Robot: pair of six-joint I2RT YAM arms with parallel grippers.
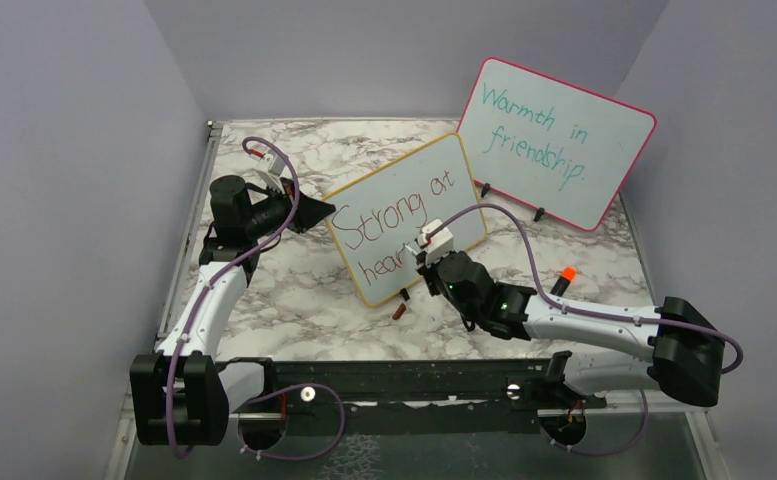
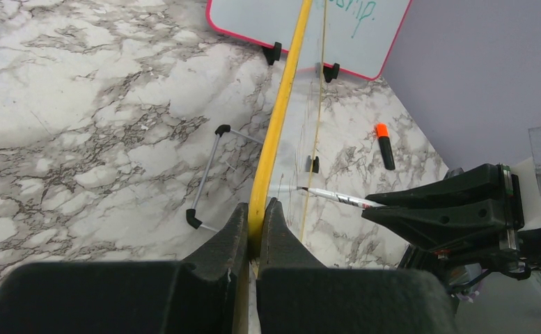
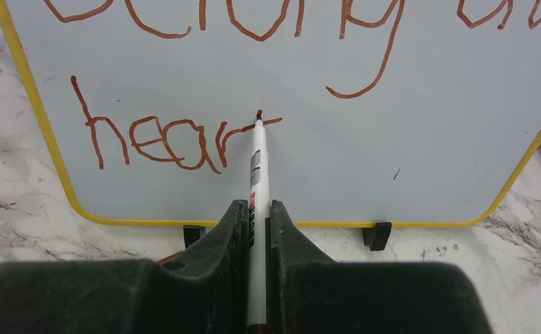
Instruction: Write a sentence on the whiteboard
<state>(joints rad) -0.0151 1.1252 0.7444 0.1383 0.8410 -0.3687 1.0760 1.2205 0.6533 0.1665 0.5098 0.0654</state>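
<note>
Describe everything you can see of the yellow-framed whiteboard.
The whiteboard is a white rectangle with rounded corners, a thin yellow frame and small black feet. It stands on edge on the marble table. The left pincer clamps its side edge. Red-brown handwriting reads "Strong at", then "hear" and an unfinished t. The marker in the right pincer touches its tip to that t.

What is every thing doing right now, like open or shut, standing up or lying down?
whiteboard, standing up, one edge gripped.
sentence, unfinished: "Strong at hear", next letter just begun.
marker, uncapped, tip on the whiteboard.
left gripper, jaws shut on the whiteboard's yellow frame.
right gripper, jaws shut on the marker.
pink-framed board, standing, teal words on it.
orange-capped marker, capped, lying on the table.
</note>
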